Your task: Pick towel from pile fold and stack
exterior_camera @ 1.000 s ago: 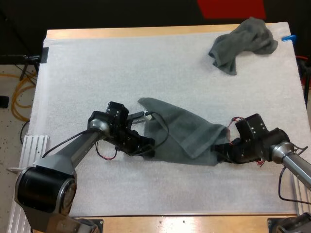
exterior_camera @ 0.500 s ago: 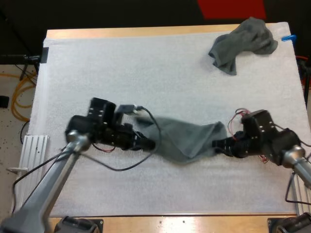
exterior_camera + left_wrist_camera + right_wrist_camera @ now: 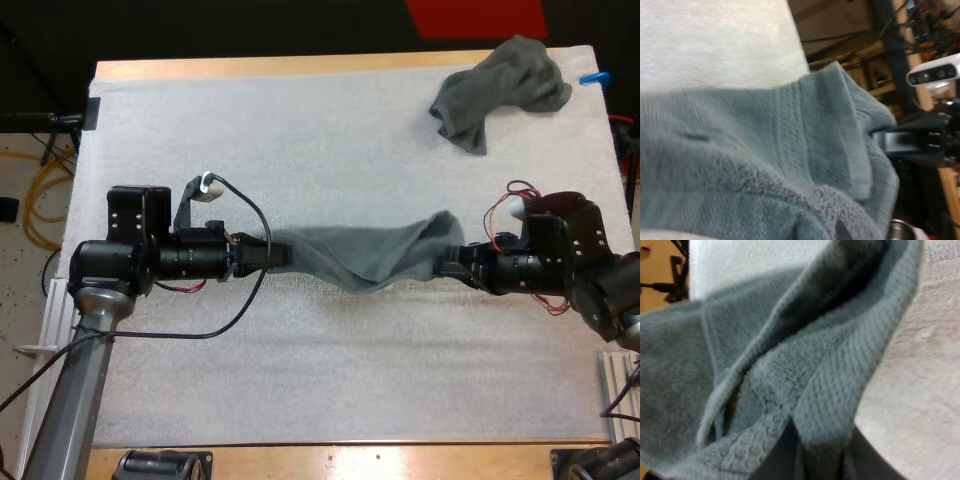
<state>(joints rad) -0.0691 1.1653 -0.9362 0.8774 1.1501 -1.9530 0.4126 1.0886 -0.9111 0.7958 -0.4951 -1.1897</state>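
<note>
1. Left gripper (image 3: 280, 257): clamped on one end of the towel (image 3: 365, 262), with cloth pinched between the jaws.
2. Right gripper (image 3: 447, 268): clamped in the same way on the opposite end, with the fabric gathered into a thick bunch between its dark fingers (image 3: 782, 457).
3. Towel: held stretched between the two grippers as a narrow, twisted band with a slight sag in the middle, over the centre of the white mat (image 3: 300, 150). Contact of the lowest part with the mat: not possible to tell.
4. Farther out: a crumpled towel (image 3: 505, 85) at the far right corner of the mat, well apart from both arms. Beyond it, the wooden edge of the surface (image 3: 300, 67).
5. Possible trouble from here, as a judgement only:
   - slipping of one end out of a gripper, because of a strong pull on a bunched grasp;
   - a crooked fold, because of the twist and the doubled layers instead of a flat sheet;
   - dragging and wrinkling on the mat, because of the sagging middle.
6. From the high view: the whole span, both arms and the waiting crumpled towel, and also the grippers holding the towel's ends.
7. From the right wrist view: the layers and the woven border of the cloth at the fingers.
8. From the left wrist view: the cloth close up, with the right gripper facing it from the far end.
</note>
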